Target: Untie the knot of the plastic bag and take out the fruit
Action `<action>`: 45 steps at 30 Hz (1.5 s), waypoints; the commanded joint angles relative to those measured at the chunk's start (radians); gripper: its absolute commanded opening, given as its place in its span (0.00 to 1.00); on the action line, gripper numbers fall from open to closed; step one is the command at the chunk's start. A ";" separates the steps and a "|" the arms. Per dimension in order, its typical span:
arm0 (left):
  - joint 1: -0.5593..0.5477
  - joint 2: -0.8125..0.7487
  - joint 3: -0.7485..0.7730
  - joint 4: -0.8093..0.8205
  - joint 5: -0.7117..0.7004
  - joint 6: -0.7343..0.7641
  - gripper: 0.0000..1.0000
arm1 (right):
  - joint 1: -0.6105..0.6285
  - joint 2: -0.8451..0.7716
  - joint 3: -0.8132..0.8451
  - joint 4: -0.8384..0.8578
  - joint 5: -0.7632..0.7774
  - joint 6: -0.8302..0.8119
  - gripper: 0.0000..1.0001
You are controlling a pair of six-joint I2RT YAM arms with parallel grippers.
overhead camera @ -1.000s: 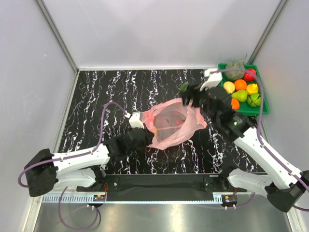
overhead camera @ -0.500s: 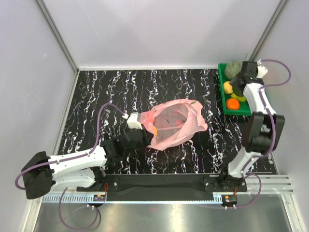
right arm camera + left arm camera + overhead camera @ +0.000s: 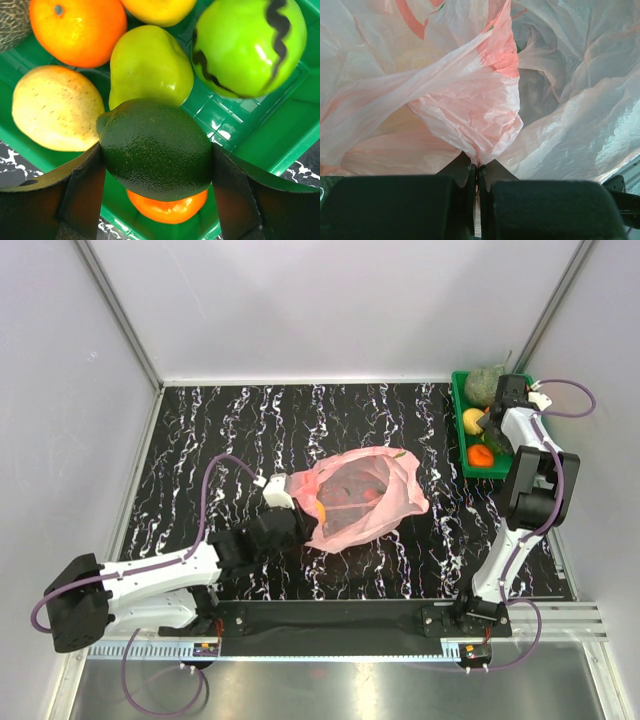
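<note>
On the black, white-veined worktop (image 3: 220, 430), the plastic bag (image 3: 365, 495) lies at frame centre: thin, crinkled, translucent pink. Your left fingers (image 3: 462, 175) pinch a fold of it. Your right fingers (image 3: 82, 195), at the bag a second ago, now clamp a pebbled dark green fruit (image 3: 155, 150) over the green tray (image 3: 280, 125), upper right.
</note>
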 commanded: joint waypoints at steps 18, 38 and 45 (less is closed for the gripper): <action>0.003 0.003 0.001 0.040 0.014 -0.005 0.00 | -0.002 -0.277 0.081 -0.057 -0.055 -0.054 1.00; 0.001 -0.024 -0.085 0.036 0.013 -0.040 0.00 | 0.707 -0.952 -0.504 0.317 -0.782 -0.357 0.87; 0.003 -0.047 -0.112 -0.030 -0.018 -0.086 0.00 | 0.915 -0.780 -0.476 0.263 -0.707 -0.459 0.69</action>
